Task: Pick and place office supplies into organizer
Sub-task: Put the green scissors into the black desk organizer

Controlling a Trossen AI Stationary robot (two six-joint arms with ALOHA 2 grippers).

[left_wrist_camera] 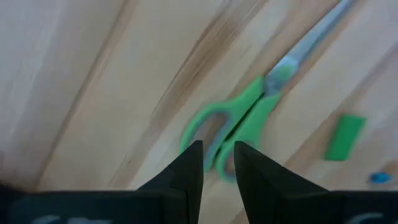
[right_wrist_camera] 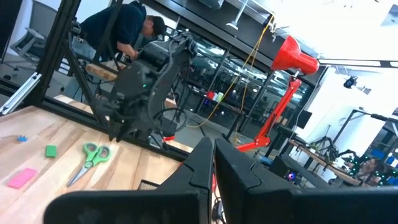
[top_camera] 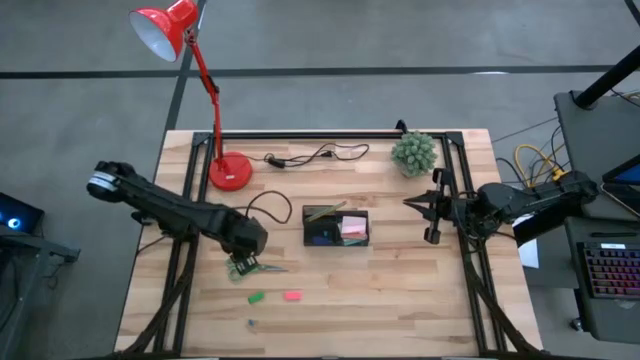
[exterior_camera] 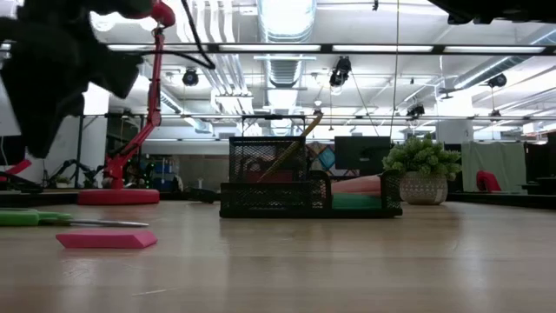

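Observation:
Green-handled scissors (left_wrist_camera: pixel 239 118) lie flat on the wooden table, left of the black organizer (top_camera: pixel 307 228), which holds a yellow pencil (top_camera: pixel 325 211) and a pink pad (top_camera: pixel 352 227). My left gripper (left_wrist_camera: pixel 217 163) points down above the scissors' handle end, its fingers a narrow gap apart and clear of the table. A green piece (top_camera: pixel 256 297), a pink piece (top_camera: pixel 292 295) and a tiny blue piece (top_camera: pixel 250 322) lie nearer the front edge. My right gripper (top_camera: pixel 432 215) waits shut, raised at the table's right side.
At the back stand a red lamp's base (top_camera: pixel 230 173), a black cable (top_camera: pixel 315 155) and a small potted plant (top_camera: pixel 414 152). Black frame rails run along the table's left and right sides. A person (right_wrist_camera: pixel 124 31) bends over a bench beyond the table.

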